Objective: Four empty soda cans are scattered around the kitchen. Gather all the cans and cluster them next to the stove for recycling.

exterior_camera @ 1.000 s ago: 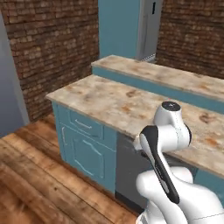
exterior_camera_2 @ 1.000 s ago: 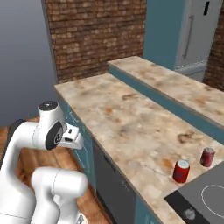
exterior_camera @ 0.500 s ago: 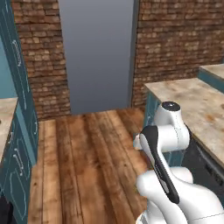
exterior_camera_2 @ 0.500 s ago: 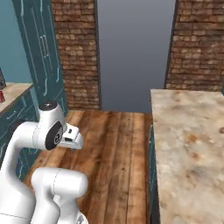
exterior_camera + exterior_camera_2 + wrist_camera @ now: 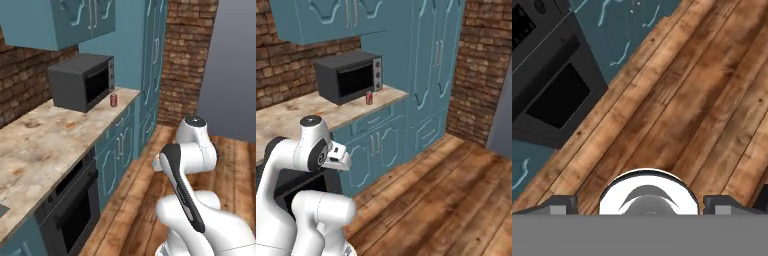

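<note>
1. Left base view: a lone red soda can [image 5: 113, 100] stands upright on the beige countertop [image 5: 45, 150], just beside the black microwave [image 5: 81, 81] on the side nearer the counter's far end. It looks like one of the scattered cans awaiting collection. The white arm [image 5: 192, 150] sits folded over the wooden floor [image 5: 145, 195], well apart from the can; judging by that tucked pose, the robot is travelling, not reaching.

2. Right base view: the same can [image 5: 369, 98] rests in front of the microwave's [image 5: 348, 76] right corner, near the counter edge [image 5: 356, 112] above teal cabinet doors [image 5: 376, 150]. The arm's head [image 5: 316, 150] hangs lower than the counter and nearer the camera, with nothing carried.

3. Hand view: the gripper [image 5: 647, 204] points down at floor planks [image 5: 677, 100], beside the built-in oven [image 5: 552, 80]. Its fingertips [image 5: 559, 205] stand wide apart, as far as they go, holding nothing. No can lies between them; the can is up on the counter, out of reach.
</note>
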Controlling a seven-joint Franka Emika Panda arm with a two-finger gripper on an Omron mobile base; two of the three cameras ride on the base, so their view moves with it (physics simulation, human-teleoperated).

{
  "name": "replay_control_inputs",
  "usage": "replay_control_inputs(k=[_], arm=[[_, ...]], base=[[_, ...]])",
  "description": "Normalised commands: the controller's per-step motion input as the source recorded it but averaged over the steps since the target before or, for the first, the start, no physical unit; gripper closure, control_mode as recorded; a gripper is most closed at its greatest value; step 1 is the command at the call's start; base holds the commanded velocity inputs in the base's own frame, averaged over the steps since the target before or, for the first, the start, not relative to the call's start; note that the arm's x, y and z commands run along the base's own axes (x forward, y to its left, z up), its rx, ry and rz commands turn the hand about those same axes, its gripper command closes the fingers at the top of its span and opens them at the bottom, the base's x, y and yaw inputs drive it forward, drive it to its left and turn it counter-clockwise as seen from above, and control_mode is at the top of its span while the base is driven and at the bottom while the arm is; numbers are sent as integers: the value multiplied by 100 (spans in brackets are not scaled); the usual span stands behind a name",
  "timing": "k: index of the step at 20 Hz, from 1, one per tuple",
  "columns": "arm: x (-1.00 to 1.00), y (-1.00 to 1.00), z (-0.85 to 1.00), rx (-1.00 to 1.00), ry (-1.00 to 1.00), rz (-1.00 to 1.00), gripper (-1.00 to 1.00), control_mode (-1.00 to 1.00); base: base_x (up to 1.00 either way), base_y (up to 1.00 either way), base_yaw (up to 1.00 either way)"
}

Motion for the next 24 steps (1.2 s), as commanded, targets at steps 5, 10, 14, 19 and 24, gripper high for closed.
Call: replay_control_inputs(k=[5,10,14,19,24], arm=[[0,0,0,0,0,0,-100,100],[0,0,0,0,0,0,-100,100],[0,0,0,0,0,0,-100,100],[0,0,0,0,0,0,-100,100],[0,0,0,0,0,0,-100,100]], base=[[83,-35,59],[100,-83,47],[100,-87,48],[100,-74,54],[100,-71,58]])
